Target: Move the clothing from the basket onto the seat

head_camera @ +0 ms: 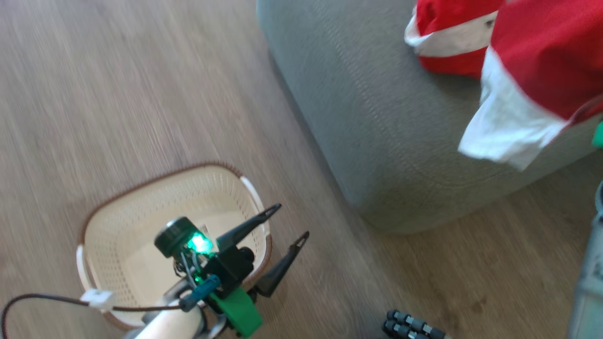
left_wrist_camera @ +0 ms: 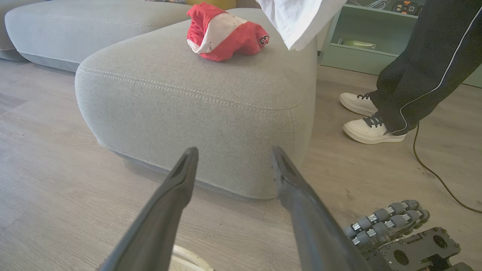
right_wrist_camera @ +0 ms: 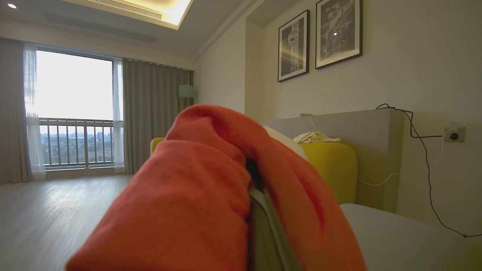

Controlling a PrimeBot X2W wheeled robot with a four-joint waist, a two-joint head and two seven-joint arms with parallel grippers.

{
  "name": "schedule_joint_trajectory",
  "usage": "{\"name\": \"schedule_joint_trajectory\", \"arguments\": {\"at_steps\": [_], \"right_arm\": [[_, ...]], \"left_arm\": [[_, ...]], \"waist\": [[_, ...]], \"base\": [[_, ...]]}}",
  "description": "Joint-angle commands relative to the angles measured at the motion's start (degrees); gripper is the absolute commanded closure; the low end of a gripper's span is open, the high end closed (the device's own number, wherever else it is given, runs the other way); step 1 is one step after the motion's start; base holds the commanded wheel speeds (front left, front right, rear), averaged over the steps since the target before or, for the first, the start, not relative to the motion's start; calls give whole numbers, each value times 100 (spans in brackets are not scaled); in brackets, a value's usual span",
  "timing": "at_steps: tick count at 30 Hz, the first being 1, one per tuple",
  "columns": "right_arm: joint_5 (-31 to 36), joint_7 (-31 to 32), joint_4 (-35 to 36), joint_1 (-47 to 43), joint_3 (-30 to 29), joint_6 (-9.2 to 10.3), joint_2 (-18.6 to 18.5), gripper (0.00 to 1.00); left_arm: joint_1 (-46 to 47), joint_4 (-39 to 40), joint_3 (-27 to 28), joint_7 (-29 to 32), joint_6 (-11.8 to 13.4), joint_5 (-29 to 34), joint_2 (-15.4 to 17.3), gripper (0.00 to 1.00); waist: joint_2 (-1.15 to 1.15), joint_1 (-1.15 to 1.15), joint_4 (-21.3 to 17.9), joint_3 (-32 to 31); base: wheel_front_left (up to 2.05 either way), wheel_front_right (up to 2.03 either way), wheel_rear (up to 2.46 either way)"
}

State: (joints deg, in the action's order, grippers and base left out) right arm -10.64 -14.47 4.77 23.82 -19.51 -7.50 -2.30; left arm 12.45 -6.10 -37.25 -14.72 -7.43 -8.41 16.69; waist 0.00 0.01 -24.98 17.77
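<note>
My right hand (right_wrist_camera: 260,218) pinches the red garment (head_camera: 541,61) over the seat's (head_camera: 377,117) near edge; I'd carry it farther in before releasing.

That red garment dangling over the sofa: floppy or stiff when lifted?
Probably floppy: the held red garment droops, its white panel hanging limp. Likely light, since a pinch by the right gripper carries it. Set down, it may slump into a heap like the other garment.
</note>
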Motion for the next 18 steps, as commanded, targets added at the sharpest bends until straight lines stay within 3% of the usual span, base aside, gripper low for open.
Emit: {"name": "schedule_joint_trajectory", "arguments": {"at_steps": [1,9,13,18], "right_arm": [[57,-52,230,449,-40,1,-58,100],[368,-52,113,1508,-596,1,-58,100],[592,119,-218,2106,-1156,1,-107,100],[813,288,-737,2445,-1655,1,-428,100]], "left_arm": [[221,242,112,-28,-6,5,194,0],[494,454,-28,-28,-6,-7,634,0],[677,551,-104,-28,-6,-24,790,0],[838,588,-215,-28,-6,-44,847,0]], "waist": [[0,-1,208,497],[0,-1,313,1149],[0,-1,434,1419],[0,-1,581,1557]], "base": [[0,0,0],[0,0,0],[0,0,0],[0,0,0]]}}
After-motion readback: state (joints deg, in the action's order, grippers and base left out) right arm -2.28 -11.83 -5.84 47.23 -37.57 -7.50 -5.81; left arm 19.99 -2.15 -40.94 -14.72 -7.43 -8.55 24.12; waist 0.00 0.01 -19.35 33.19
